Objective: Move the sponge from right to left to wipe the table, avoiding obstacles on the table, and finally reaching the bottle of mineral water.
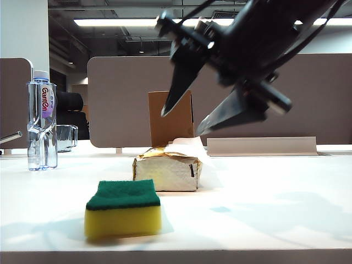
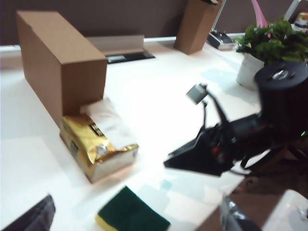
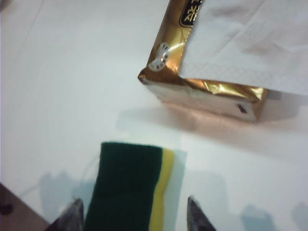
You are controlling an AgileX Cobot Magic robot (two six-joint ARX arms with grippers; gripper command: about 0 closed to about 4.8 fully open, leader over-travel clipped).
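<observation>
The sponge [image 1: 124, 212], yellow foam with its green layer up, lies flat on the white table [image 1: 264, 203] near the front edge. My right gripper [image 1: 181, 124] hangs open low above the table, holding nothing. In the right wrist view its fingertips [image 3: 134, 211] stand apart on either side of the sponge [image 3: 130, 185] below. Behind the sponge sits the gold-topped tissue pack [image 1: 168, 170], and behind that the upright cardboard box [image 1: 170, 118]. The mineral water bottle [image 1: 42, 124] stands at the far left. My left gripper [image 2: 137, 216] is open and empty, with the sponge [image 2: 132, 214] at the bottom edge of its view.
A short glass container [image 1: 66, 137] stands just right of the bottle. Grey-brown divider panels [image 1: 121, 99] close off the back. The left wrist view shows a potted plant [image 2: 269, 43], a second brown box [image 2: 197, 24] and the right arm [image 2: 269, 110] over the table.
</observation>
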